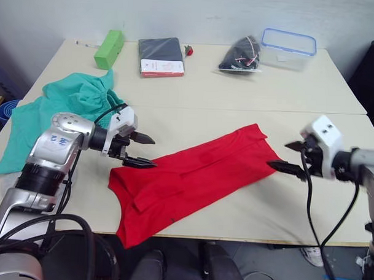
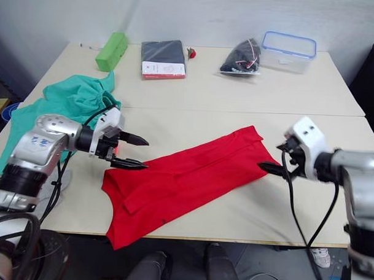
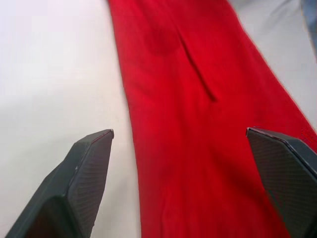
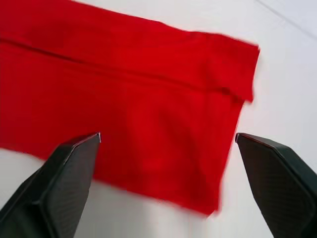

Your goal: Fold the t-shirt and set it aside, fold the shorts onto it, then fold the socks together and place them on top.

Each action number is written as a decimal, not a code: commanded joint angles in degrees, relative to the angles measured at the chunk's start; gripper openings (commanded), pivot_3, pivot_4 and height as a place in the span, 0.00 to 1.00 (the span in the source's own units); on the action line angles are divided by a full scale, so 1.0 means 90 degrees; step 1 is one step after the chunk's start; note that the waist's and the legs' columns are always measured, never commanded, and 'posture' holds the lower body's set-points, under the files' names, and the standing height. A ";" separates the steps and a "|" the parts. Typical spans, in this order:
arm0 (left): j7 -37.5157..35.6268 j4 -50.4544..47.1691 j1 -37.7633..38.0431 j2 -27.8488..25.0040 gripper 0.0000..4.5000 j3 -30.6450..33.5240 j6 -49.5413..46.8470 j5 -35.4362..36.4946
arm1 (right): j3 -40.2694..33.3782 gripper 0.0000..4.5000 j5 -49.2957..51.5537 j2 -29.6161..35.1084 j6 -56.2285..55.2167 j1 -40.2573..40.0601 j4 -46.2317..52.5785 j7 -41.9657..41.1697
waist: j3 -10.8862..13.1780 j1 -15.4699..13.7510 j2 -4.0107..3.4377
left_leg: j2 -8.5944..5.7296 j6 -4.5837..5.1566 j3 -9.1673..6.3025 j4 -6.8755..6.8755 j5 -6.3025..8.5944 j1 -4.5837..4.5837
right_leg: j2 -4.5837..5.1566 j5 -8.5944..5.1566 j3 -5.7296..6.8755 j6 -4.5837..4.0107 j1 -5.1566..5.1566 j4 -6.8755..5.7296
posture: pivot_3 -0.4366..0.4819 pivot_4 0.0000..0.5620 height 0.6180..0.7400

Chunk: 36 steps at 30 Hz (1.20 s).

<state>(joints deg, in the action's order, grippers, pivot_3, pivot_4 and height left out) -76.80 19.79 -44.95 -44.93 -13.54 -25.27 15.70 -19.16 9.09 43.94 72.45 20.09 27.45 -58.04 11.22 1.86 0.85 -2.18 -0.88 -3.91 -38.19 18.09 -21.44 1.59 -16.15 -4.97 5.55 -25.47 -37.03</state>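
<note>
Folded lengthwise into a long strip, the t-shirt (image 1: 192, 177) lies slantwise on the table (image 1: 237, 99), one end at the near edge and the other reaching toward the right gripper. At the far left the shorts (image 1: 59, 108) sit crumpled near the table's left edge, partly behind the left arm. Next comes the left gripper (image 1: 141, 152), its jaws spread wide and holding nothing, the lower fingertip just over the near-left end of the red cloth. Along the back of the table, from the left, stand a green block (image 1: 109, 49), a dark folded packet (image 1: 160, 55), a black bundle (image 1: 240, 54) and a clear plastic box (image 1: 290, 48). On the right, the right gripper (image 1: 287, 157) has its jaws wide and empty too, poised at the shirt's far-right end.
</note>
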 commanded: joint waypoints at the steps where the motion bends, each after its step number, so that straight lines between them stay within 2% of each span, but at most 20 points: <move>1: -0.0223 0.0671 -0.0255 0.0144 1.00 -0.0188 0.0480 -0.0430 | -0.0675 0.99 0.0153 -0.0625 0.1777 -0.0135 0.1127 0.0773 | 0.0000 0.0001 0.0003 | -0.0001 0.0001 0.0005 0.0001 -0.0004 0.0006 | 0.0000 0.0007 -0.0005 -0.0002 0.0002 -0.0005 | 0.48 0.27 1.00; 5: -0.0209 0.1442 -0.0492 0.0474 1.00 -0.0284 0.0711 -0.0768 | -0.1114 0.99 0.0343 -0.2051 0.2228 -0.0470 0.1557 0.1691 | -0.0008 -0.0031 0.0017 | 0.0000 -0.0002 -0.0008 0.0005 -0.0031 0.0014 | -0.0003 0.0028 0.0006 -0.0016 0.0009 -0.0008 | 0.48 0.27 1.00; 8: -0.0283 0.1815 -0.0608 0.0606 1.00 -0.0281 0.0839 -0.0924 | -0.1196 0.99 0.0436 -0.2802 0.2228 -0.0527 0.1609 0.2361 | -0.0008 -0.0026 0.0017 | -0.0004 -0.0002 -0.0004 0.0006 -0.0033 0.0009 | 0.0002 0.0030 0.0002 -0.0013 0.0003 -0.0011 | 0.48 0.27 1.00; 13: -0.0241 0.2257 -0.0674 0.0794 1.00 -0.0292 0.1095 -0.1179 | -0.1322 0.99 0.0489 -0.3615 0.2228 -0.0267 0.1157 0.3287 | -0.0010 -0.0030 0.0018 | -0.0006 -0.0002 -0.0006 0.0012 -0.0033 0.0005 | 0.0011 0.0031 0.0005 -0.0012 -0.0002 -0.0006 | 0.48 0.27 1.00; 16: -0.0321 0.2308 -0.0628 0.0873 1.00 -0.0318 0.1093 -0.1244 | -0.1206 0.99 0.0533 -0.3766 0.2228 -0.0104 0.0855 0.3606 | -0.0017 -0.0027 0.0026 | -0.0008 -0.0002 -0.0006 0.0012 -0.0034 0.0009 | 0.0012 0.0031 0.0005 -0.0012 0.0001 -0.0009 | 0.48 0.27 1.00; 19: -0.0510 0.2221 -0.0504 0.0892 0.86 -0.0315 0.1060 -0.1244 | -0.1301 1.00 0.0558 -0.4032 0.2228 0.0082 0.0520 0.3896 | -0.0042 -0.0017 0.0058 | -0.0008 -0.0002 -0.0007 0.0012 -0.0034 0.0014 | 0.0011 0.0031 0.0006 -0.0012 0.0006 -0.0009 | 0.48 0.27 1.00; 23: -0.0539 0.2128 -0.0438 0.0929 0.59 -0.0267 0.0988 -0.1256 | -0.1368 0.79 0.0598 -0.4126 0.2228 0.0298 0.0247 0.4133 | -0.0056 0.0011 0.0082 | -0.0005 -0.0002 -0.0007 0.0016 -0.0033 0.0016 | 0.0010 0.0031 0.0005 -0.0012 0.0006 -0.0007 | 0.48 0.27 1.00; 31: -0.0486 0.2100 -0.0304 0.0872 0.02 -0.0172 0.1022 -0.1325 | -0.1548 0.15 0.0813 -0.4143 0.2228 0.0738 -0.0060 0.4274 | -0.0057 0.0094 0.0082 | -0.0003 -0.0002 -0.0008 0.0025 -0.0033 0.0017 | 0.0008 0.0030 0.0005 -0.0012 0.0002 -0.0008 | 0.48 0.27 1.00; 33: -0.0357 0.1977 -0.0215 0.0859 0.00 -0.0085 0.1052 -0.1331 | -0.1498 0.01 0.0883 -0.3994 0.2144 0.0917 -0.0216 0.4202 | -0.0056 0.0112 0.0081 | -0.0003 -0.0002 -0.0008 0.0026 -0.0033 0.0016 | 0.0010 0.0031 0.0005 -0.0012 0.0002 -0.0008 | 0.48 0.27 1.00; 36: -0.0002 0.1532 -0.0008 0.0846 0.00 0.0178 0.0876 -0.1243 | -0.1380 0.01 0.1028 -0.3767 0.1935 0.1263 -0.0678 0.4079 | -0.0055 0.0129 0.0078 | -0.0005 -0.0002 -0.0007 0.0027 -0.0033 0.0016 | 0.0012 0.0031 0.0004 -0.0012 0.0002 -0.0007 | 0.48 0.27 1.00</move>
<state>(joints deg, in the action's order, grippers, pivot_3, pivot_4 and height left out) -78.93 36.04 -46.28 -36.84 -13.08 -16.21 4.36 -31.80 16.67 8.87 91.57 29.70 22.17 -20.34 10.73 3.02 1.55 -2.22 -0.90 -3.99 -37.95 17.79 -21.30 1.71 -15.88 -4.92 5.44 -25.45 -37.10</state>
